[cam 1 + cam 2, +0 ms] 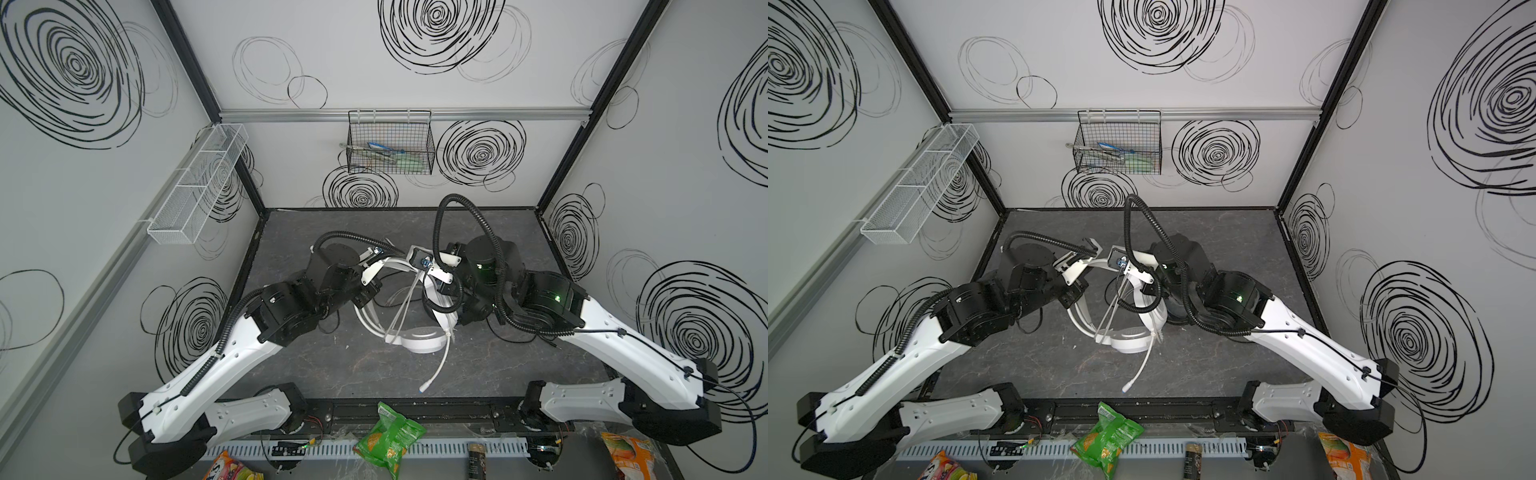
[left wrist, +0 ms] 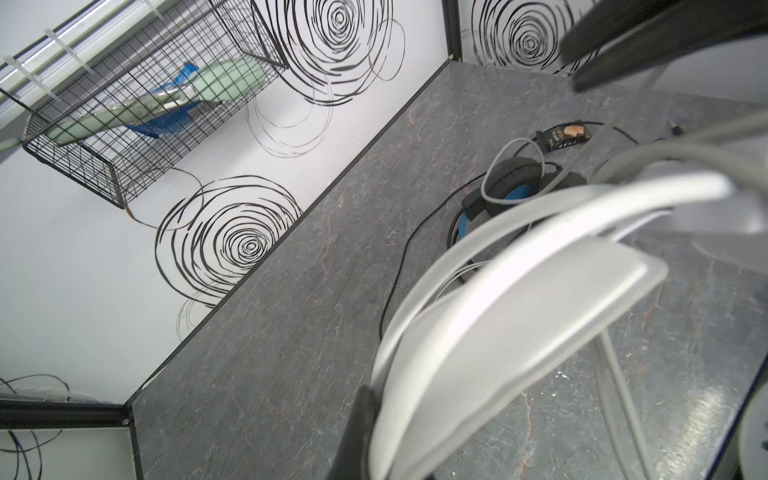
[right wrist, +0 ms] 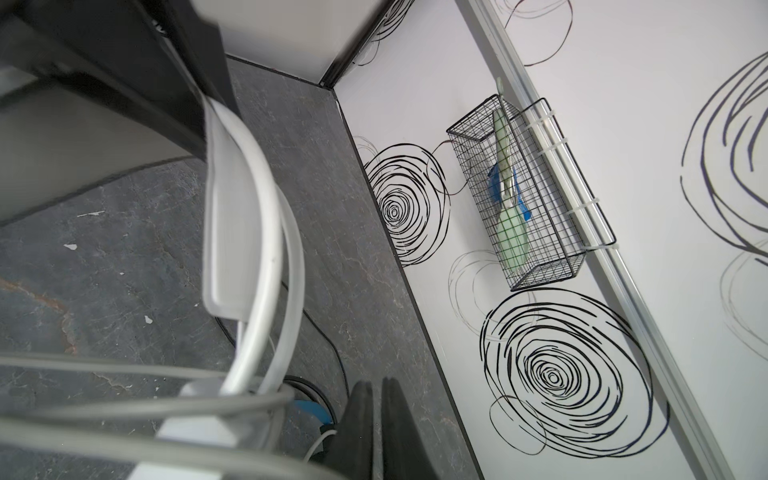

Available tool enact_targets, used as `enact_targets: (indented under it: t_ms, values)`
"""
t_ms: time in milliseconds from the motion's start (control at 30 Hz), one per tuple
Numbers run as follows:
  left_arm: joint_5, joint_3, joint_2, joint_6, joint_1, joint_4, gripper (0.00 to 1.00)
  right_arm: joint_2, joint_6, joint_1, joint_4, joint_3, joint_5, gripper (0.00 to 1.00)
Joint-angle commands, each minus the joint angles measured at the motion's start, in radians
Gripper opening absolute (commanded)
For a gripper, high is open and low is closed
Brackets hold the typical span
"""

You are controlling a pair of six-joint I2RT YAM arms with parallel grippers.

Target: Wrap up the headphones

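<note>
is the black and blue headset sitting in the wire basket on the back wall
No, the black and blue headset lies on the table, apart from the wire basket hanging on the wall.

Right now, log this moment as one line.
left tool: shut on white headset | right tool: empty, starting to open | black headset: on tabletop

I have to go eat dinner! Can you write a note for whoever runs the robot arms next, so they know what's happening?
Left gripper: shut on the white headset, gripping its headband, which stands up off the table.
Right gripper: empty, starting to open, with the white cable's strands pulled up taut.
Black headset: lying on the table, with its black cable loose.
Done: white wrap begun, not finished.
Left: finish the white cable, then wrap the black one.
</note>
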Motion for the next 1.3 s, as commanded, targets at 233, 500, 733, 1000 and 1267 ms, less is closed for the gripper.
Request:
enact_targets:
  t_ms: [233, 500, 733, 1000, 1267]
  values:
    - [0.146, 0.15, -0.028, -0.081, -0.045, 0.018, 0.0, -0.059, 0.094, -0.107, 0.146, -0.061, -0.151, 0.17]
    - [0.171, 0.203, -0.036, -0.113, -0.045, 0.051, 0.0, -0.102, 0.2, -0.171, 0.225, -0.132, -0.284, 0.2]
    - [0.21, 0.29, -0.03, -0.16, -0.045, 0.101, 0.0, -0.136, 0.317, -0.211, 0.353, -0.222, -0.384, 0.23]
    - [0.195, 0.46, 0.017, -0.205, -0.044, 0.112, 0.0, -0.094, 0.387, -0.234, 0.482, -0.283, -0.457, 0.22]
    - [0.102, 0.587, 0.083, -0.305, -0.045, 0.156, 0.0, -0.041, 0.491, -0.253, 0.621, -0.33, -0.555, 0.17]
